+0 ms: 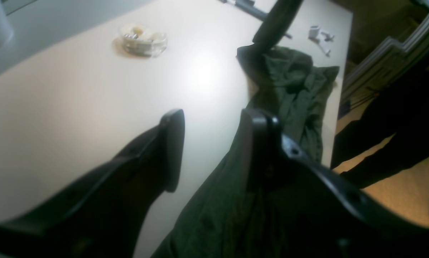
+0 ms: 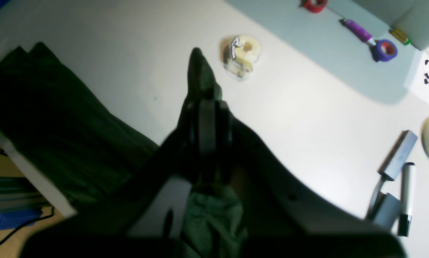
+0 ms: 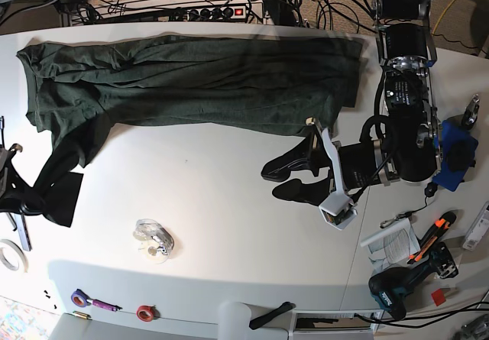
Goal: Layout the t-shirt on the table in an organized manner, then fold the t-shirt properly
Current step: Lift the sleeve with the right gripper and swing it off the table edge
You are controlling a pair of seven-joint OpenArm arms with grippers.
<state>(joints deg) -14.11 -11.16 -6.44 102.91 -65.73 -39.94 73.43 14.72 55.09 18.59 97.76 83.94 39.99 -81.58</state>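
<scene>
Meanwhile t-shirt spread on table, right jaws pinching it

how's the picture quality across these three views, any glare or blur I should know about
Left wrist view: soft all over, a glare patch on the table, the open left gripper dark and blurred. Right wrist view: the right gripper, shut on the t-shirt, is a dim blurred mass; the tabletop is washed out. Base view: sharpest and evenly lit, with soft shadows along the near edge.

White table; t-shirt on it
</scene>
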